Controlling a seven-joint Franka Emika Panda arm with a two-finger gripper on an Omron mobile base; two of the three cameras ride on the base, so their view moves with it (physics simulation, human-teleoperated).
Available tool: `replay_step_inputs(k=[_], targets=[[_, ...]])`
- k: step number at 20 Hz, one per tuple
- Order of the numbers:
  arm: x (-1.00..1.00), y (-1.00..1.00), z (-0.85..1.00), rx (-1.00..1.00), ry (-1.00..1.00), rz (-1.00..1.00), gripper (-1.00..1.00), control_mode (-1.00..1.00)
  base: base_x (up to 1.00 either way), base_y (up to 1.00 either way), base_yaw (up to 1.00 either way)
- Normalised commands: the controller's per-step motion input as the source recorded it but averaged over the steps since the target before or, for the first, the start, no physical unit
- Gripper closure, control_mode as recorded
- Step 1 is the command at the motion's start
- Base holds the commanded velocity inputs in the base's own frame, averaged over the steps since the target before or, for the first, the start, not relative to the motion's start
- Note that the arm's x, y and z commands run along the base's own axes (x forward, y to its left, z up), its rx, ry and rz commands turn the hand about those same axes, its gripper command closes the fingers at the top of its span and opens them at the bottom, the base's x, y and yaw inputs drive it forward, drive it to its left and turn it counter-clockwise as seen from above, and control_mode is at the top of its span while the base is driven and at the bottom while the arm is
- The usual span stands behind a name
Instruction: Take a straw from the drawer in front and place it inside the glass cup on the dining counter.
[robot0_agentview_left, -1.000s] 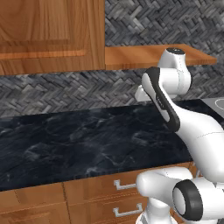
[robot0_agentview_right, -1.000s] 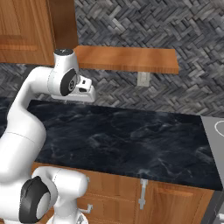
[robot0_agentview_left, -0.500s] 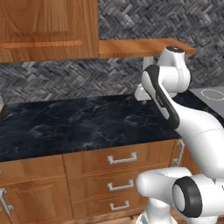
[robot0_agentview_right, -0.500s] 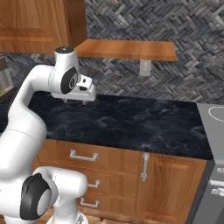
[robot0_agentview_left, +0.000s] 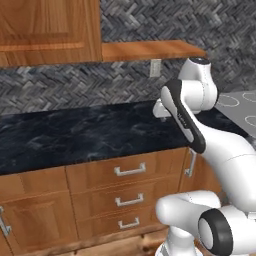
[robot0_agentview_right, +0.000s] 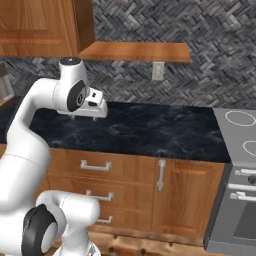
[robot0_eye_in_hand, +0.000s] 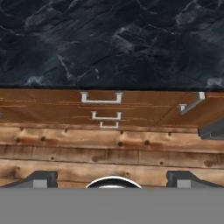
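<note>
black white-veined marble worktop (robot0_agentview_left: 85, 135), running along the grey herringbone tile wall (robot0_agentview_left: 60, 87), over brown wood drawers with silver bar handles (robot0_agentview_left: 130, 170). nothing lying on the visible stretch. plank floor (robot0_eye_in_hand: 109, 148) below, grey stove top (robot0_agentview_right: 240, 132) adjoining at the right end.

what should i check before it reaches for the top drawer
1. Pincer open and holding nothing: ok.
2. Top drawer in view ahead of the base: ok, and shut.
3. Its silver bar handle unobstructed: ok.
4. Pincer close to the handle: not ok, it hangs above the floor in front of the black worktop.
5. Straw located: cannot tell, the drawer hides its contents.
6. Glass cup located: cannot tell.
</note>
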Motion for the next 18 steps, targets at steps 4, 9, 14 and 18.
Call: replay_step_inputs(k=[4,9,14,18], targets=[[0.0,0.0,0.0,0.0,0.0,0.0,-1.0,1.0,0.0,0.3,-0.44],[0.0,0.0,0.0,0.0,0.0,0.0,-1.0,1.0,0.0,0.42,-0.5],[0.0,0.0,0.0,0.0,0.0,0.0,-1.0,1.0,-0.01,0.22,-0.46],[0.0,0.0,0.0,0.0,0.0,0.0,-1.0,1.0,-0.12,0.15,-0.44]])
